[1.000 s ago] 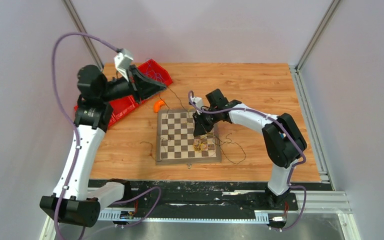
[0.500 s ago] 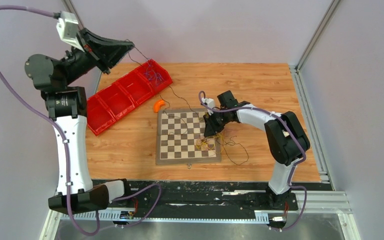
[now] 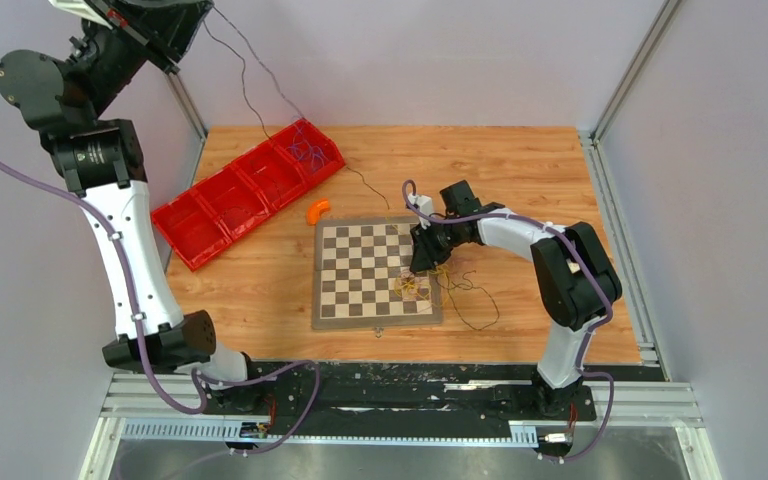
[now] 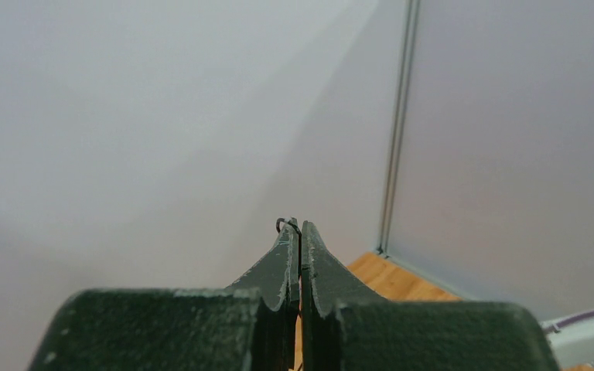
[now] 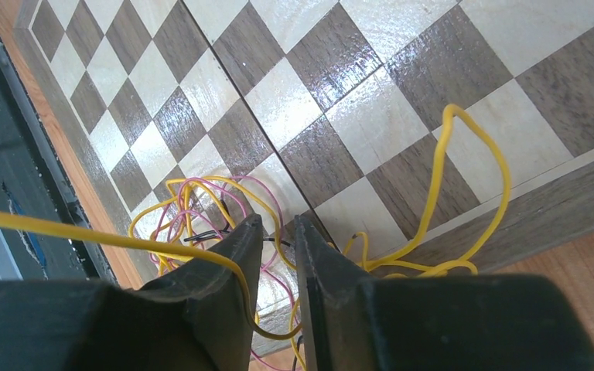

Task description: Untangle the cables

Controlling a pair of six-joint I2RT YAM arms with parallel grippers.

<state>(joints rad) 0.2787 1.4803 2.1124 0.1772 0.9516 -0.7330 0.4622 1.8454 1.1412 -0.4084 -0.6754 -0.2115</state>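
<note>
you're in the pulling-apart step. nearest you, the knot of yellow and pink cables (image 5: 201, 202) lies on the near right part of the board (image 3: 360, 270). loose loops spill off it onto the counter (image 3: 520, 190). your right fingers (image 5: 254, 236) stand over the knot with a narrow gap. a dark strand (image 5: 209, 236) crosses that gap, but nothing looks clamped. farther left, a black cable (image 4: 286, 222) runs past the orange piece (image 3: 316, 210) and the red tray (image 3: 210, 215), whose far bin holds a purple cable (image 3: 310, 150). it then climbs to your left fingers (image 4: 294, 247), which are pinched shut partway along it, high at the far left. next, i judge, the left should carry the black cable away, as it's already free of the knot. the counter is wood, with pale walls (image 3: 410, 60) and metal posts (image 3: 640, 60) at the far corners.
</note>
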